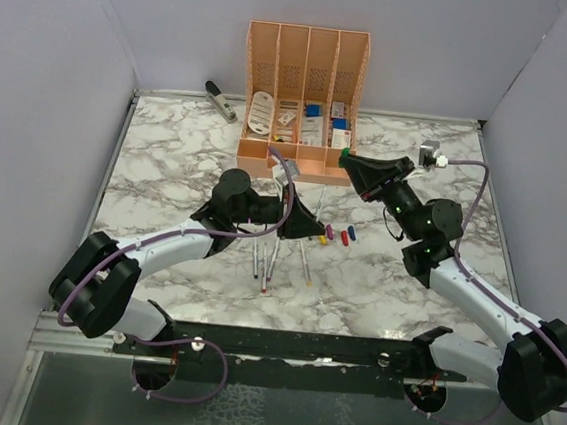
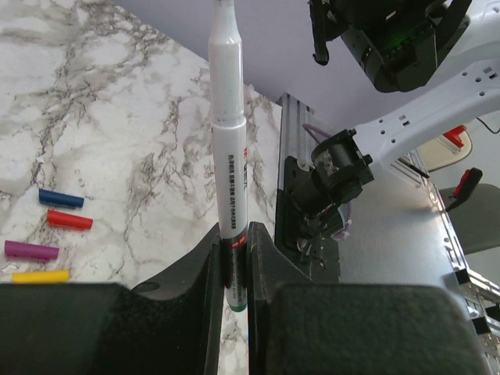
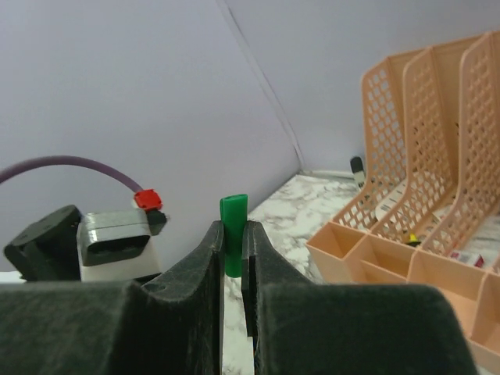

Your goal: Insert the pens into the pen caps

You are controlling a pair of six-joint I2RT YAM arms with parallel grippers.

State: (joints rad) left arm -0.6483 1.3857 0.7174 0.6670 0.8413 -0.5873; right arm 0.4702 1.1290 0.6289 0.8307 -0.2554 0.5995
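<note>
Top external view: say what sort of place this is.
Probably a robot test cell: plain grey walls box in a marble-patterned table, and a left arm and a right arm mount on a rail at its near edge.

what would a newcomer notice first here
The left end effector clamps a white pen at mid-table, while the right end effector pinches a green cap in front of the peach organizer. Four loose caps, yellow, purple, red and blue, lie in a row on the marble table.
</note>
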